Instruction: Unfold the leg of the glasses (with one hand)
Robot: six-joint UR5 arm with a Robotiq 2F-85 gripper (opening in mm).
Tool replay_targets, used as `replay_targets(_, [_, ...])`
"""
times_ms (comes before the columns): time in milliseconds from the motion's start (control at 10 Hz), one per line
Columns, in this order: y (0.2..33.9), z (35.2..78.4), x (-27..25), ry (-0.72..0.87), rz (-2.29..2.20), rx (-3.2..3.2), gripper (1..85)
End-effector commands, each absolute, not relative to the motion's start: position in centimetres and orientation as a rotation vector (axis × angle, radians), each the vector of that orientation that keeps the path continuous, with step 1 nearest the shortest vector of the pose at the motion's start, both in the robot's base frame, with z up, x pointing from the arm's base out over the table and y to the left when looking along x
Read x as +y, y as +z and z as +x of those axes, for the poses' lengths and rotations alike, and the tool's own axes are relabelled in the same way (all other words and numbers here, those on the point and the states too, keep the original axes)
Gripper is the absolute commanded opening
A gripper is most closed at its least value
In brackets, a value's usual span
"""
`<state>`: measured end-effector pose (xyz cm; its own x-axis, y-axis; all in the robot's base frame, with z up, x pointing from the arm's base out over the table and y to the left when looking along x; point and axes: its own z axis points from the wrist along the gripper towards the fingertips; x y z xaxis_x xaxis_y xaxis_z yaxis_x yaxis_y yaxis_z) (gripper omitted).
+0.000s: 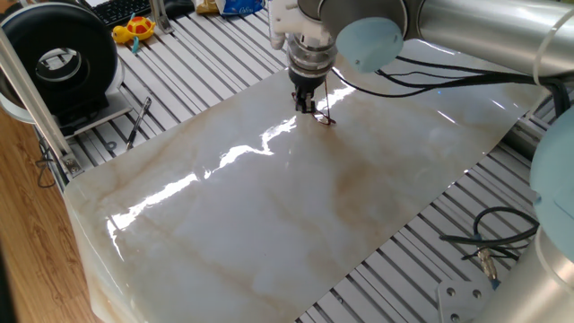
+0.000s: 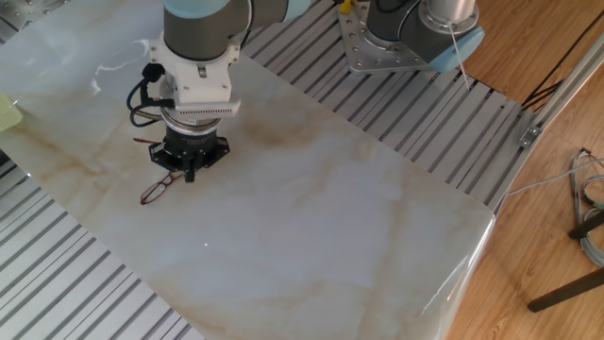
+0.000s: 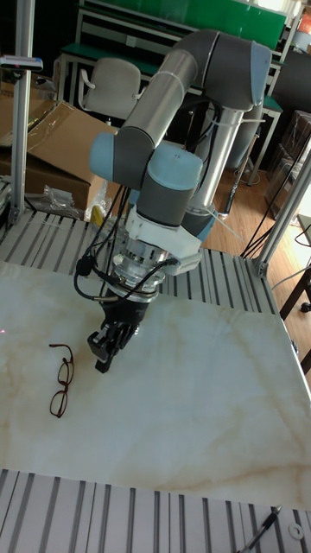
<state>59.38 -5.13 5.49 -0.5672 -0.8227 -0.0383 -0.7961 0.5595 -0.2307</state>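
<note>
The glasses (image 3: 60, 384) lie flat on the marble-patterned sheet (image 3: 190, 423), thin reddish-brown wire frame, lenses one behind the other. One slim leg sticks out sideways from the far lens. In the other fixed view the glasses (image 2: 154, 191) lie just left of the fingertips. The hand, my black gripper (image 3: 101, 352), hangs low over the sheet right beside the glasses, fingers spread apart, nothing visibly between them. In one fixed view the gripper (image 1: 307, 102) partly hides the glasses (image 1: 325, 115).
A black pen-like tool (image 1: 138, 122) lies on the slatted aluminium table left of the sheet. A round black device (image 1: 61, 56) and a yellow toy (image 1: 134, 29) stand beyond it. Cables (image 1: 489, 240) lie at the right edge. The arm's base plate (image 2: 377, 42) sits behind.
</note>
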Motion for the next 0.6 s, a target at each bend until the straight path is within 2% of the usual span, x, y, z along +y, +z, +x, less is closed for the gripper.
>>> replay_targets(0, [5.71, 59.89, -3.79, -0.232, -1.347, 2.647, 76.7])
replay_targets(500, [5.62, 59.43, -3.91, -0.222, -1.299, 2.689, 75.7])
